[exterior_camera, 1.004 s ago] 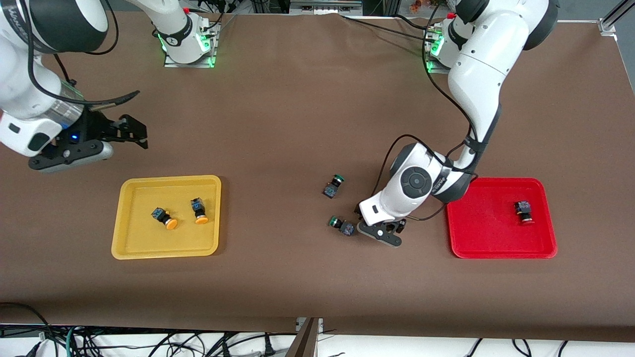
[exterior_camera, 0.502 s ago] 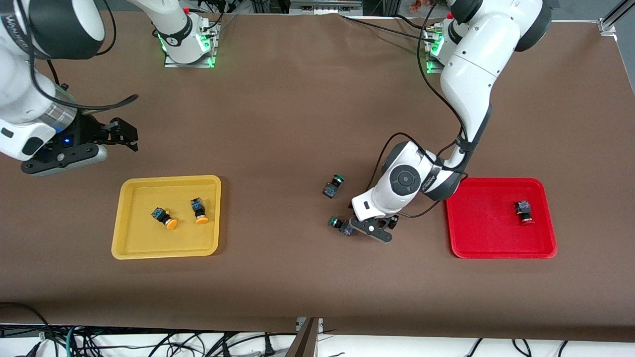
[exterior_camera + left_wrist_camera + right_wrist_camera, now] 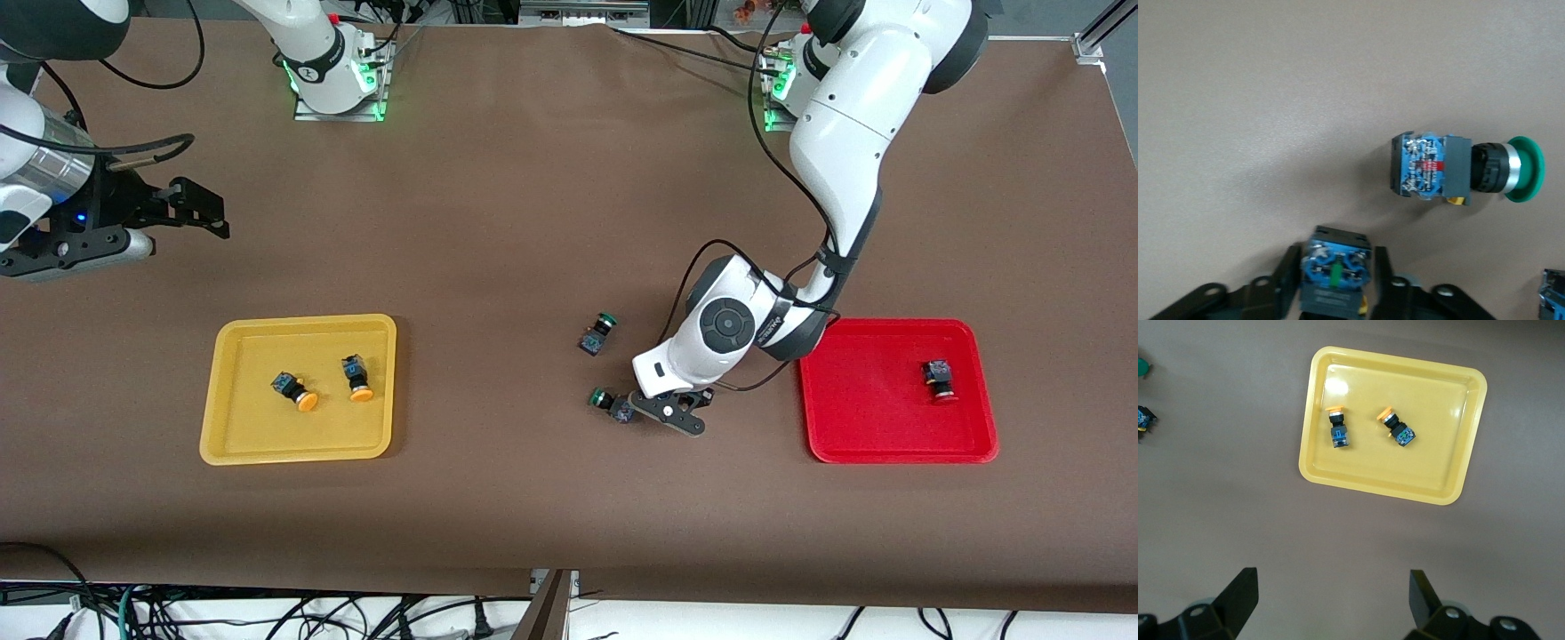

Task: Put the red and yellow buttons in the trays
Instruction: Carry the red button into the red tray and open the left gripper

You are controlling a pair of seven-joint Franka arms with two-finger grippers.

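**Left gripper closing on a button at mid-table, right gripper waiting open**

The left gripper (image 3: 636, 411) is reaching down to the brown table (image 3: 533, 222), between the two trays. In the left wrist view, its two black fingers (image 3: 1288, 273) are closing in on both sides of the blue body of a button (image 3: 612, 403), which is lying on the table with its cap hidden from view. Two green buttons are lying on their sides close by, apart from the gripper.

The yellow tray (image 3: 298, 318) is sitting toward the right arm's end of the table. Two yellow buttons (image 3: 294, 391) are lying inside it on their sides, near each other but not touching. The red tray (image 3: 889, 455) is sitting toward the left arm's end, just beside the left arm's wrist. One red button (image 3: 938, 380) is lying inside it.

The right gripper (image 3: 209, 213) is waiting in the air over bare table beside the yellow tray, its fingers spread wide and holding nothing.
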